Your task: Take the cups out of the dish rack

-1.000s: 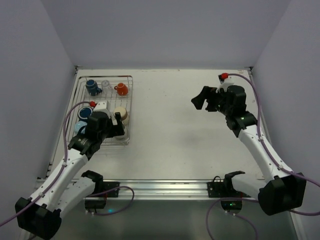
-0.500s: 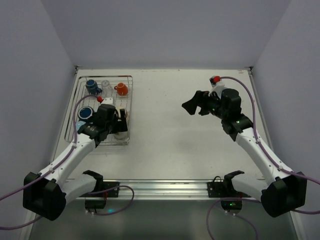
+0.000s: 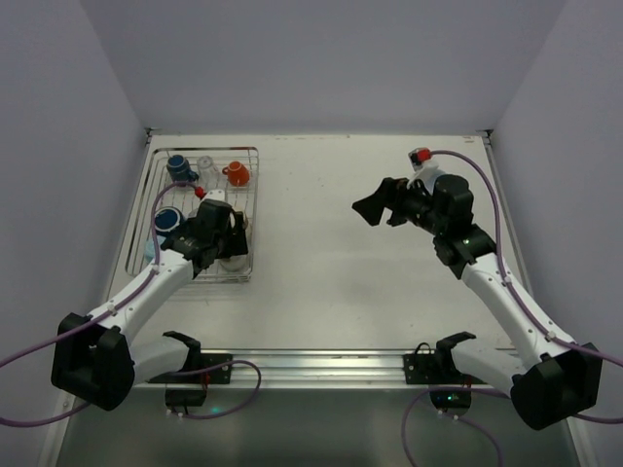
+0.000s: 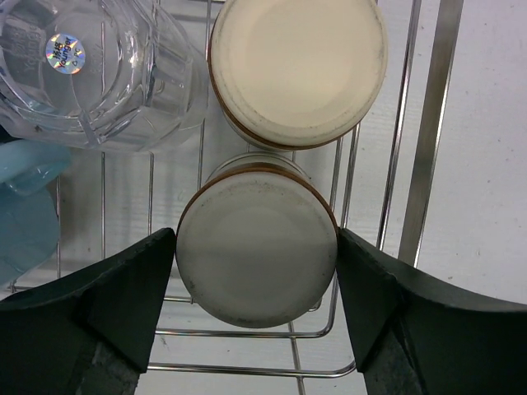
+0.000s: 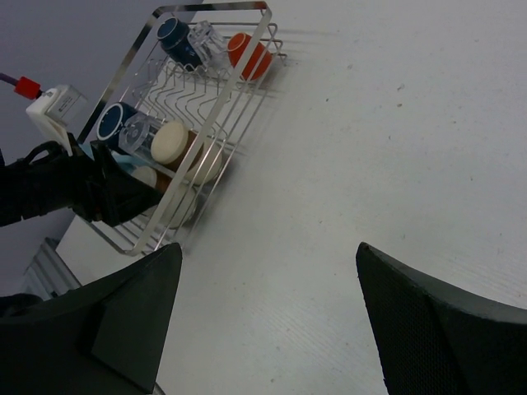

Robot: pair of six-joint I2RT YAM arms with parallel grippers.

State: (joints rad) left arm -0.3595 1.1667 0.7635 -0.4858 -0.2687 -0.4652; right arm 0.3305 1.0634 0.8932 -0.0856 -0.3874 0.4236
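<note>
The dish rack (image 3: pixel 257 185) is sitting at about 9 o'clock on the white table (image 3: pixel 341 272), and most of the cups are lying inside it. Along its 12 o'clock end a dark blue mug (image 3: pixel 178 168), a small clear glass (image 3: pixel 206 165) and an orange-red mug (image 3: pixel 237 173) are standing in a row. A second dark blue cup (image 3: pixel 167 220) is resting nearer the middle, toward the 9 o'clock side.

At the 5 o'clock corner of the rack, a grey-white cup (image 4: pixel 257 251) is sitting upside down. Its round, faintly speckled base is facing up and a thin brown band is ringing the edge. The left gripper (image 4: pixel 256 271) is hanging over this cup with its jaws spread wide, one black finger at 9 o'clock of the cup and the other at 3 o'clock. Both are lying right against its sides, but I cannot tell whether they are pressing on it.

A cream cup (image 4: pixel 298 70), also inverted and brown-banded, is crowding in just at 12 o'clock of the grey-white one. A faceted clear glass (image 4: pixel 90 74) bearing a shiny round sticker is lying at 10 o'clock, and a light blue cup (image 4: pixel 25 206) is showing at 9 o'clock. The rack's side wires are running just beyond the 3 o'clock finger.

The right gripper (image 5: pixel 269 255) is hovering above bare table at about 2 o'clock, well apart from the rack, with its jaws released wide and holding nothing.
</note>
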